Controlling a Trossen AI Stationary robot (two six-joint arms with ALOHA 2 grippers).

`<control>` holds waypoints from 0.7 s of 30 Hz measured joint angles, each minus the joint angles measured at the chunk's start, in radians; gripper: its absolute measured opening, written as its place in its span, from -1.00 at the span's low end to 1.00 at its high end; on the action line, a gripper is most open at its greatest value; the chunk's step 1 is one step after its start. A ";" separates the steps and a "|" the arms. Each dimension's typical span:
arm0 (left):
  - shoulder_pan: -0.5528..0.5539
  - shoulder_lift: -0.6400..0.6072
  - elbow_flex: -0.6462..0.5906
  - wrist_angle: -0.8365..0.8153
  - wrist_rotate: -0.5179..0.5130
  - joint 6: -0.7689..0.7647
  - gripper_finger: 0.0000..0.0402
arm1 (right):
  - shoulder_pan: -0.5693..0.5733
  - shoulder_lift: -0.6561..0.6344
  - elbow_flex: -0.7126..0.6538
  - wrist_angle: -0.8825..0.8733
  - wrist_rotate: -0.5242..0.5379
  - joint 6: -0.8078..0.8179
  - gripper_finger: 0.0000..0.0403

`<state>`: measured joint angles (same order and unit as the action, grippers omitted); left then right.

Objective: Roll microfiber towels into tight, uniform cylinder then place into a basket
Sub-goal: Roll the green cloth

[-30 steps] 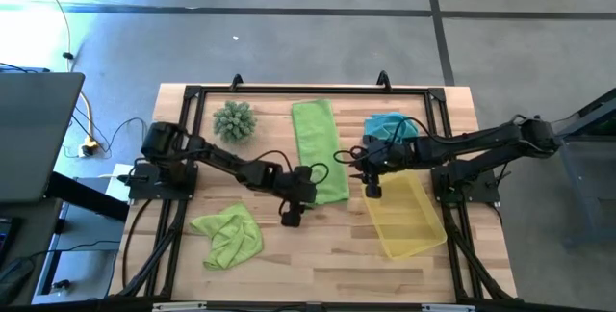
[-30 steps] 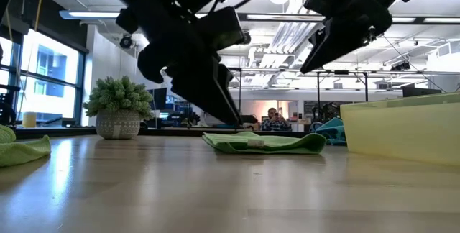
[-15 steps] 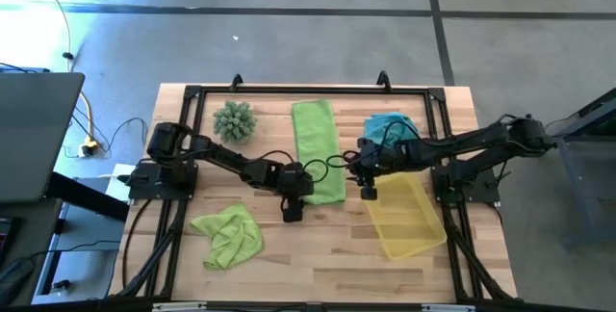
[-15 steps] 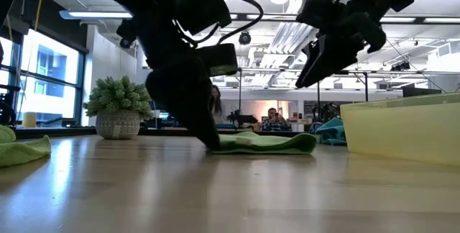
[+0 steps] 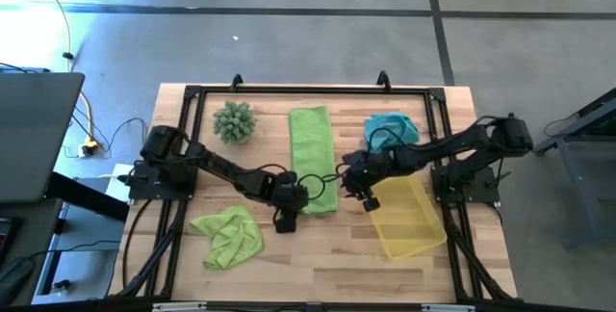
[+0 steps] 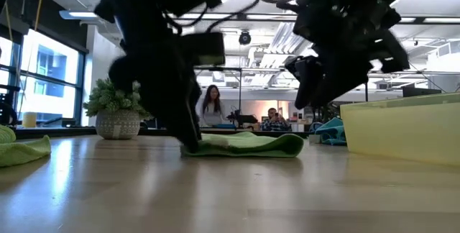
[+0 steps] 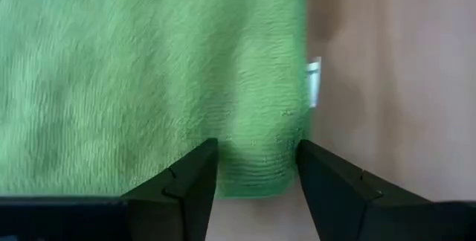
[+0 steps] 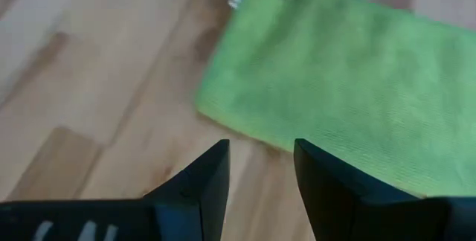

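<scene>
one lime towel [image 5: 314, 158] lies folded long between our grippers, our left gripper [image 7: 253, 174] parted around its near corner and our right gripper [image 8: 260, 168] parted just off the other corner, likely to start a roll, while beyond the right gripper the yellow basket [image 5: 409, 221] looks empty.

bright overhead light; low view arms backlit and blurred.

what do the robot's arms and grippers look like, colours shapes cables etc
Both arms are slim, dark, near-black jointed links mounted on black frame bases at the table's sides. Loose black cables loop near the wrists. The left gripper and the right gripper each end in two flat, dark, wedge-shaped fingers with angular tips. No markings are readable on them.
</scene>
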<state>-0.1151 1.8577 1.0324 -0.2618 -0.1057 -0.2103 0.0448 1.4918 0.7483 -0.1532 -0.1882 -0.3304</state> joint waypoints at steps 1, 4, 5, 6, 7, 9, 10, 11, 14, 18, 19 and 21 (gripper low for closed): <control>-0.005 -0.012 0.003 0.000 -0.001 0.007 -0.14 | 0.010 0.000 0.000 0.004 -0.006 -0.017 -0.29; -0.023 -0.039 0.006 0.000 -0.005 0.040 -0.14 | 0.047 0.001 0.000 0.015 -0.006 -0.100 -0.29; -0.028 -0.037 0.006 -0.003 -0.005 0.053 -0.14 | 0.063 0.001 0.000 0.029 -0.005 -0.127 -0.29; -0.035 -0.035 0.005 -0.019 -0.005 0.071 -0.14 | 0.080 0.006 0.000 0.049 -0.006 -0.157 -0.29; -0.042 -0.035 0.004 -0.032 -0.005 0.090 -0.14 | 0.098 0.015 0.000 0.069 -0.005 -0.184 -0.29; -0.056 -0.036 0.006 -0.053 -0.005 0.136 -0.14 | 0.129 0.039 0.000 0.102 0.014 -0.221 -0.29; -0.062 -0.036 0.006 -0.074 -0.007 0.161 -0.14 | 0.145 0.059 0.000 0.133 0.033 -0.227 -0.29; -0.068 -0.036 0.006 -0.094 -0.009 0.181 -0.14 | 0.157 0.078 0.000 0.143 0.047 -0.228 -0.29; -0.086 -0.036 0.006 -0.127 -0.050 0.238 -0.14 | 0.183 0.136 0.006 0.161 0.097 -0.228 -0.29; -0.109 -0.032 0.006 -0.143 -0.153 0.360 -0.14 | 0.194 0.182 0.034 0.180 0.137 -0.227 -0.29; -0.111 -0.025 0.007 -0.133 -0.170 0.387 -0.14 | 0.194 0.190 0.040 0.175 0.142 -0.221 -0.29; -0.115 -0.019 0.006 -0.141 -0.181 0.409 -0.14 | 0.196 0.198 0.060 0.130 0.156 -0.182 -0.29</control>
<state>-0.2296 1.8389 1.0380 -0.4032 -0.2871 0.1989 0.2409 1.6896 0.8082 -0.0230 -0.0326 -0.5127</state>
